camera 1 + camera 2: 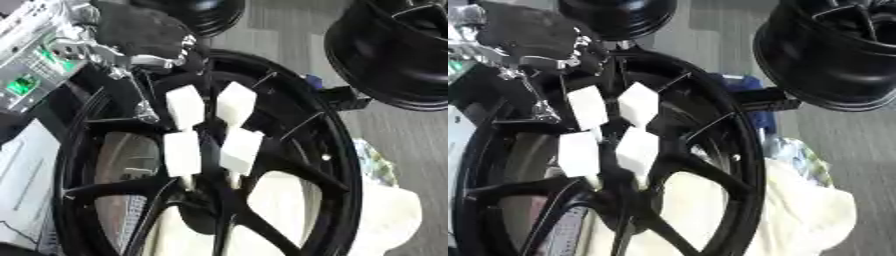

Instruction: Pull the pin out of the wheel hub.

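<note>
The left hand reaches over the wheel hub from ten o'clock. White blocks stand over the hub's centre. I cannot tell whether the hand pinches anything.

A second black wheel sits at the floor's upper right corner, a third black wheel at the top edge. A pale cloth lies crumpled toward the lower right, beside a blue object.
</note>
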